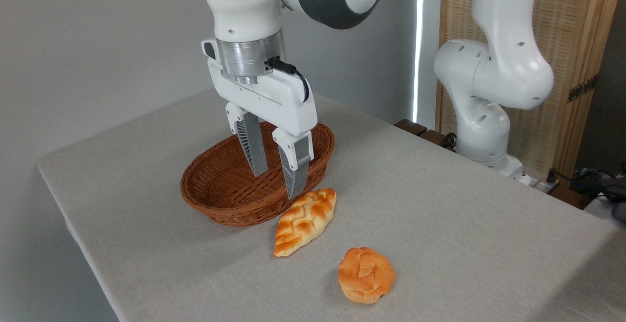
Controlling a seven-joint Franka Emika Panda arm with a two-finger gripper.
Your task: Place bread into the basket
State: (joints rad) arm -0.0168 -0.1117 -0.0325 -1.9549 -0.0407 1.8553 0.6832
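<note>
One fixed camera is looking down at the table from its front corner.

It is standing close and a little above, facing toward 1 o'clock across the table (pixel 440 204); the basket (pixel 220 199) is lying mid-frame, the arm's base (pixel 481 131) at 2 o'clock, the wall behind at 12.
</note>
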